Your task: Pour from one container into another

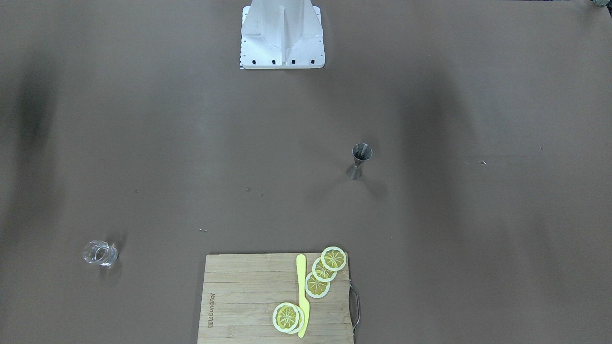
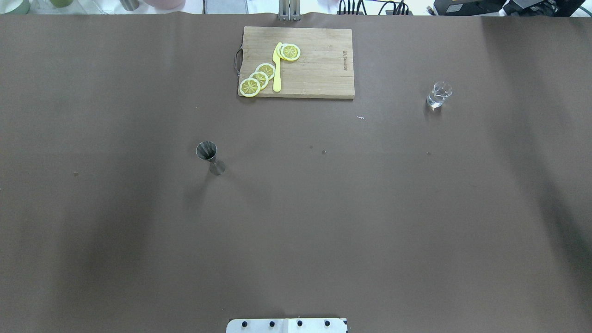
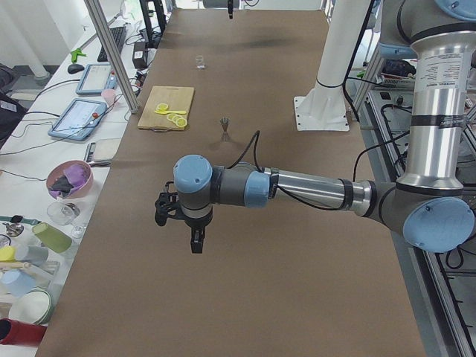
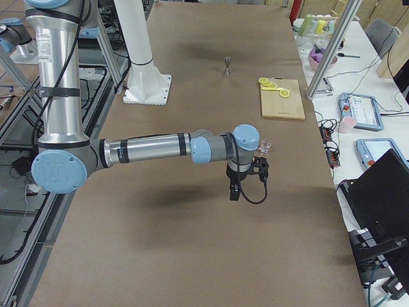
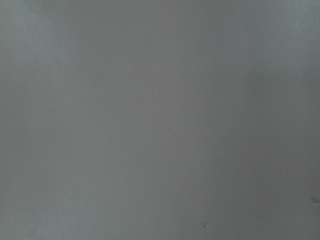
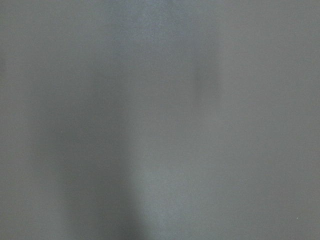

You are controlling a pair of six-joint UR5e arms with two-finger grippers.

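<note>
Two arms hang low over the brown table (image 2: 296,231), one at each end. The left gripper (image 3: 196,246) and right gripper (image 4: 234,191) both point down. They show only in the side views, so I cannot tell whether the jaws are spread or pressed together. Jigger (image 2: 210,158) stands upright mid-table, left of centre, free of both arms. Cup (image 2: 438,95) sits upright farther off on the right, well apart from the jigger. Board (image 2: 319,69) lies at the far edge, centre, with lemon slices (image 2: 259,78) and a yellow knife (image 2: 277,69) on it.
</note>
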